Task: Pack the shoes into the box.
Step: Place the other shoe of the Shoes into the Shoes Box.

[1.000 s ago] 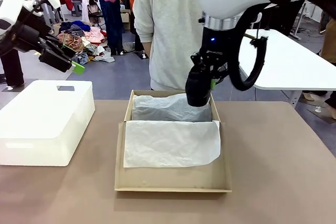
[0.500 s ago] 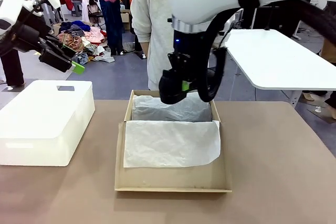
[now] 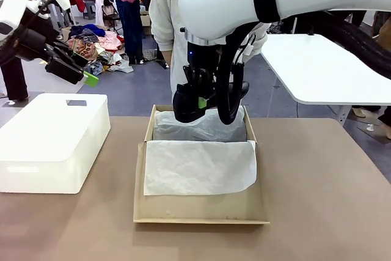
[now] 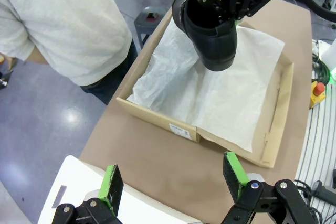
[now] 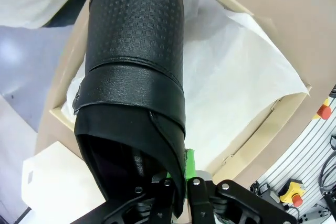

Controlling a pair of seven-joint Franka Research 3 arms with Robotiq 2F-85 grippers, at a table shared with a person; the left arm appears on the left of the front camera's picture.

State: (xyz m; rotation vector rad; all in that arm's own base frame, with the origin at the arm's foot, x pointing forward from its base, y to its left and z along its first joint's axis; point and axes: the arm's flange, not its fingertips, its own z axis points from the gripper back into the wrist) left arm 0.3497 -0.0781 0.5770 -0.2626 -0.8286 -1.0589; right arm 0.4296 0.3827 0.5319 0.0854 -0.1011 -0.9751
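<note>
The box [image 3: 201,212] lies open in the middle of the table [image 3: 317,212], close to its far edge. Its flap is folded out flat toward the robot, and a sheet of white tissue [image 3: 198,166] covers most of that flap. Behind the flap, the box's tray is lined with more crumpled tissue. A white bin [image 3: 49,145] stands at the table's left edge, well apart from the box. The left gripper [image 3: 82,68] hangs high above the bin's far side. Its own wrist camera shows it [image 4: 172,174] with its green pads spread wide and nothing between them. The right arm reaches across the middle, and the right gripper [image 3: 198,102] hangs over the far middle part of the tray. Its fingers are pinched tight on the back rim of one black shoe [image 3: 186,109], one finger inside the opening and one outside. From the gripper [image 5: 181,182] the shoe [image 5: 134,51] hangs roughly level with its toe pointing to the right. The toe does not touch the paper. A person [image 3: 166,29] in a pale sweater stands at the table's far edge, just behind the box. Farther off to the right is a white table [image 3: 324,71].
</note>
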